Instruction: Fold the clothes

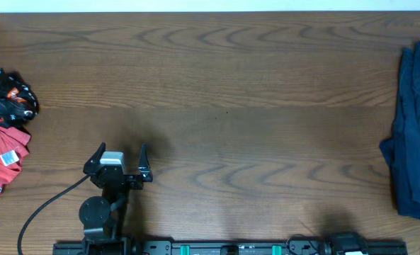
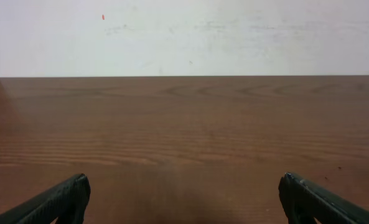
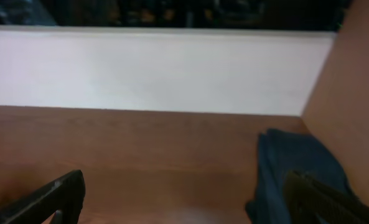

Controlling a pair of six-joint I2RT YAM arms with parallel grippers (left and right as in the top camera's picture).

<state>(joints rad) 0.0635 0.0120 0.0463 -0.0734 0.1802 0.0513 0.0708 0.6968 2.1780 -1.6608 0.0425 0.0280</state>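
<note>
Overhead view: the black jersey (image 1: 8, 95) lies as a crumpled heap at the far left edge of the frame, a little above the middle. It touches the red shirt (image 1: 0, 160), which is just below it. The heap shows no clear long axis. The left end effector (image 1: 120, 151) stands at the lower left of the frame, above the bare counter (image 1: 224, 85). Its jaws are wide apart and hold nothing, and they point to the top of the frame. From it the jersey lies to the left and somewhat upward, well apart. The dark blue shirt (image 1: 416, 134) lies at the right edge, and the right arm (image 1: 344, 244) is tucked at the lower edge, so I judge the left arm the nearer one for the jersey. Left wrist view: the two fingers (image 2: 53, 202) are spread to the lower corners, and only wood is between them. The small dark spot at the left edge I cannot identify. Right wrist view: the right end effector (image 3: 184, 205) is also spread and empty, and the dark blue shirt lies just ahead of its finger at the lower right of the frame.
</note>
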